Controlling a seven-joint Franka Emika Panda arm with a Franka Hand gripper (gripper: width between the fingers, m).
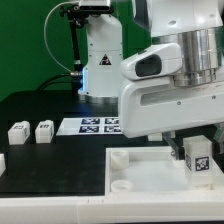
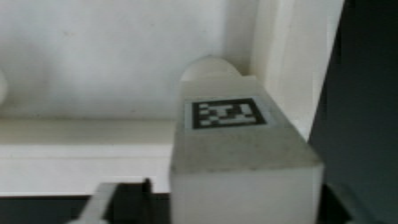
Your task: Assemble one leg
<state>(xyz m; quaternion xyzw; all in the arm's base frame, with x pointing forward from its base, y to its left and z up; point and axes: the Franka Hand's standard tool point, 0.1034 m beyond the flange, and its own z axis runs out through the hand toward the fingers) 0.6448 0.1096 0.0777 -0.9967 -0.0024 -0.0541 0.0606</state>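
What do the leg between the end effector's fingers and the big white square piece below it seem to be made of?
The leg: probably hard plastic, matte white; smooth even faces, crisp edges, a black-and-white tag on one face. The square piece: seemingly the same matte white plastic, with a raised rim and a round corner socket; painted wood cannot be ruled out.

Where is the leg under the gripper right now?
On the exterior view's right: the leg is between the gripper's closing fingers, over the right end of the white tray piece.
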